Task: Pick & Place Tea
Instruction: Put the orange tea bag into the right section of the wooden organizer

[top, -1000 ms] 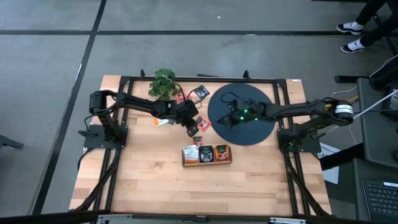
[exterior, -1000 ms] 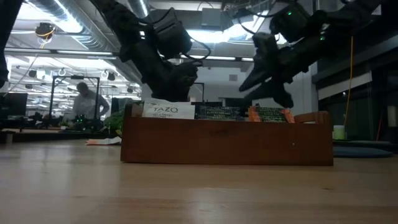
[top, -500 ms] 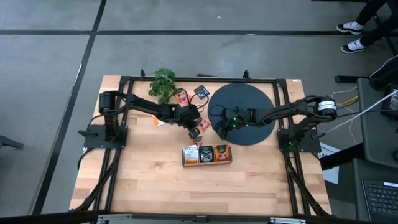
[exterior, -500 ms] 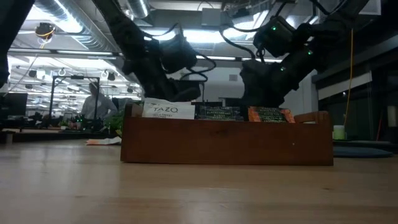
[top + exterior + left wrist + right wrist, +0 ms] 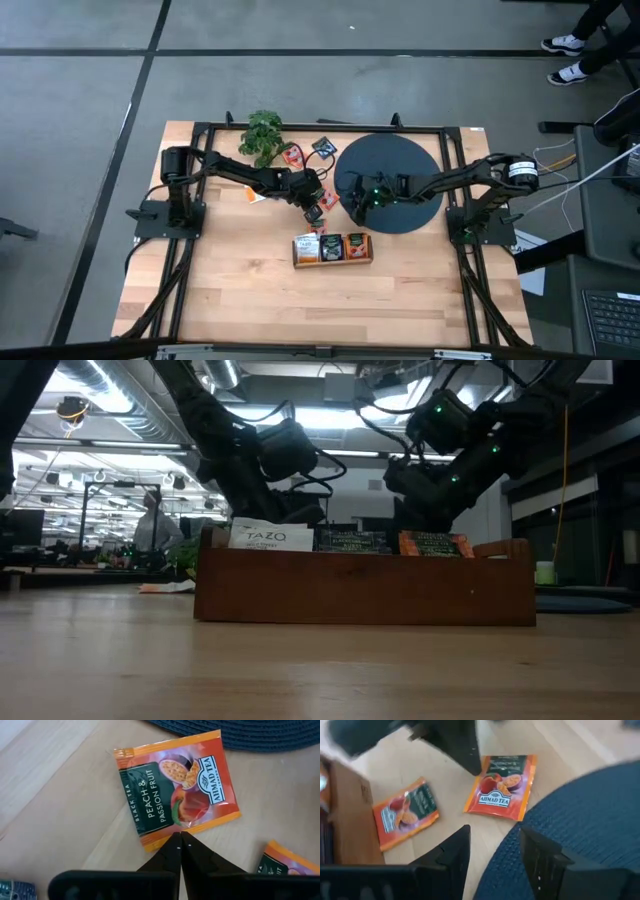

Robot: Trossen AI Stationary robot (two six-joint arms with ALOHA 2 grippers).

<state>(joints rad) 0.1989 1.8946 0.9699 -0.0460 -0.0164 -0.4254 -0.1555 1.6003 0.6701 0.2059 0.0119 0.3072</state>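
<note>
We look straight down on a wooden table [image 5: 240, 290] with two dark robot arms reaching toward its middle. A large dark round mat [image 5: 410, 160] lies right of centre, and a small wooden box [image 5: 333, 248] in front of it already holds three tea packets standing on edge. A leafy green plant [image 5: 262, 133] stands at the back.

The tea we care about now is an orange-red peach tea packet [image 5: 176, 790], lying flat on the bare wood with one edge just beside the rim of the mat. A second orange packet [image 5: 405, 812] lies near it, closer to the box. Several more packets [image 5: 305, 151] lie near the plant.

The left gripper [image 5: 180, 842] is pressed shut, its two dark fingers meeting in a point that touches, or nearly touches, the near edge of the peach packet. It holds nothing. The right gripper [image 5: 492, 847] hovers low over the mat's edge with its fingers spread apart, empty, facing the same packet from the other side.

We judge that the step in hand is lifting this flat packet, with the closed left tip steadying or nudging it. To do it well, we would keep that tip pinning one edge so the packet cannot slide, then bring the open right fingers down to straddle the edge nearest the mat. A thin foil packet gives little to grip, so we would take it by an edge raised against the mat's rim.
</note>
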